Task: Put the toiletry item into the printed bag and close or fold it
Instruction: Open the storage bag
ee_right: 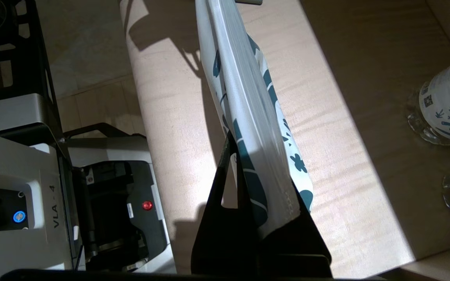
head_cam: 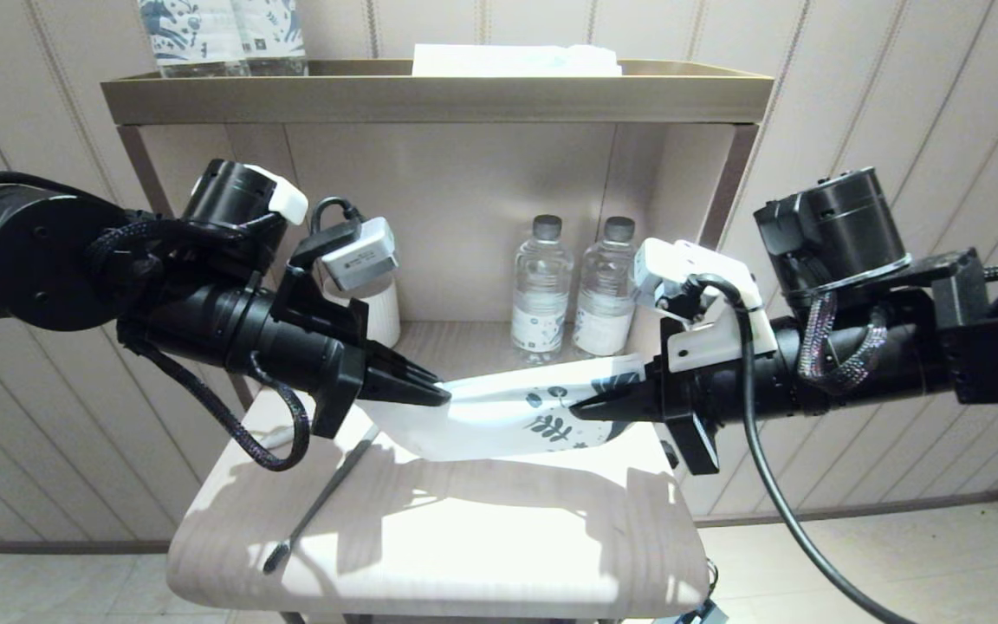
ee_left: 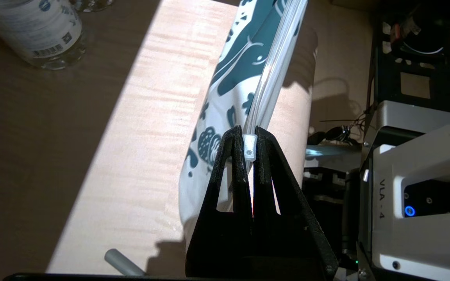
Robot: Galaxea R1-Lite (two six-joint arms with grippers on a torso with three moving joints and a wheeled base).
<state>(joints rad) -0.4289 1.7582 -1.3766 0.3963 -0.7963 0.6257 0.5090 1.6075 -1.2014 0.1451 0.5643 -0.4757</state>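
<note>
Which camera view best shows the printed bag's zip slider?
The left wrist view: the slider sits pinched between the left end effector fingertips, at the end of the printed bag zip track. The head view shows the bag stretched between both end effectors, slider hidden. The right wrist view shows only the bag's other end.

Hard light glares on the pale wooden tabletop (head_cam: 464,529), casting sharp arm shadows (shelf recess dim); straight edges bow outward.
</note>
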